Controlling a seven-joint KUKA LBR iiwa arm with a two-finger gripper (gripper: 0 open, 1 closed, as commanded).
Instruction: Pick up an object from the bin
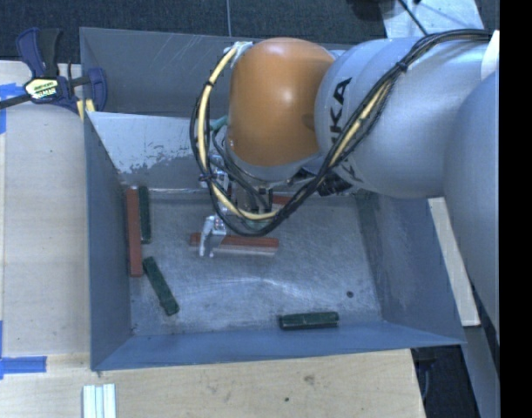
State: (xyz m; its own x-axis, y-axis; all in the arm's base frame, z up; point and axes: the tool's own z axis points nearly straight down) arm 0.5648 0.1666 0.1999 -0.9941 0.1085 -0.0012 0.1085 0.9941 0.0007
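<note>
Camera view: the arm enters from the right, and its orange wrist cover (279, 103) and cable loops (239, 212) hide most of the tool. The gripper (211, 239) sits low in the bin (109, 233), near the middle of the floor, with its tip at the left end of a reddish-brown flat bar (248, 243) that lies crosswise on the floor. The tip is touching the bar or just above it; I cannot tell which. Whether the gripper is spread or pressed together also cannot be told, so no grasp is recorded. Another reddish-brown piece shows close to the tool, partly hidden behind the cables and wrist; the other contents are well apart from the tool. A further reddish-brown bar (133, 233) lies along the left wall with a dark green bar (144, 213) just beside it. A tilted dark green bar (160, 287) lies near the front-left corner, and a third dark green bar (308, 320) lies against the front wall. Judgement: the step in hand is the reach-and-grasp on the central bar, and nothing is lifted yet. The next move calls for closing across the bar's narrow width, then a straight lift. A hold this near the end may let the bar tip or slip.
</note>
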